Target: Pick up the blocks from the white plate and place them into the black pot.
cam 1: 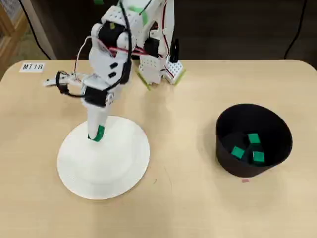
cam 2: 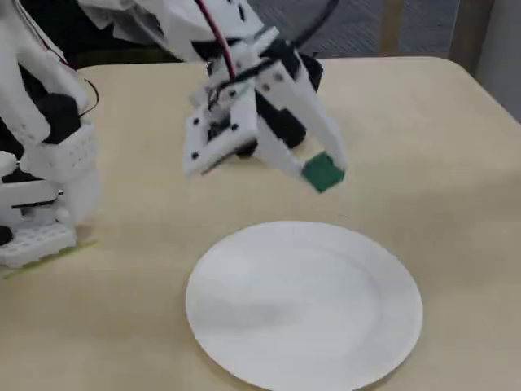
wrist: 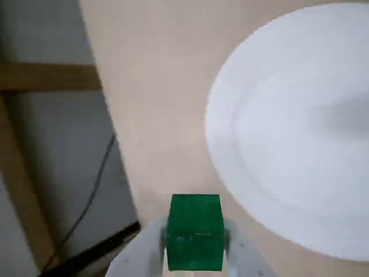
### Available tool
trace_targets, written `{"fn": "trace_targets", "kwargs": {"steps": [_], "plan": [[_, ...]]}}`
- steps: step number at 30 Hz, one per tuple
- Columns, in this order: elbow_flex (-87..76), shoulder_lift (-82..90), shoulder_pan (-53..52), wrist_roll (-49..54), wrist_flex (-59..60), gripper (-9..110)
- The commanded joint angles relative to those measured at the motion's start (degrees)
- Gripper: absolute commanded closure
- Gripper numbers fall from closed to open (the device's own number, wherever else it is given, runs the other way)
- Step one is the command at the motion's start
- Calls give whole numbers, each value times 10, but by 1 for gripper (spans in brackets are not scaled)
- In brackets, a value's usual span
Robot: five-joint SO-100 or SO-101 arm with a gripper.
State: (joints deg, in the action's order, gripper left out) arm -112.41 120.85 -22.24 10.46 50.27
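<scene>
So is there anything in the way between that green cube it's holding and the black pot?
Nothing visible. The gripper holds the green cube lifted above the white plate, and only bare table lies between there and the black pot, whose top is open.

Overhead: top-down, whole table. Wrist: close, looks down. Fixed: low, near; all share white plate (cam 1: 104, 158).
</scene>
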Motion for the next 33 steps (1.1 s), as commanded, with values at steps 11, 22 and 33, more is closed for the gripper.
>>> {"fn": "trace_targets", "kwargs": {"steps": [11,22,33], "plan": [[31,142,452,-178,30,104],[-55,143,628,-279,-26,104],[-130,88,613,-430,-150,104]]}}
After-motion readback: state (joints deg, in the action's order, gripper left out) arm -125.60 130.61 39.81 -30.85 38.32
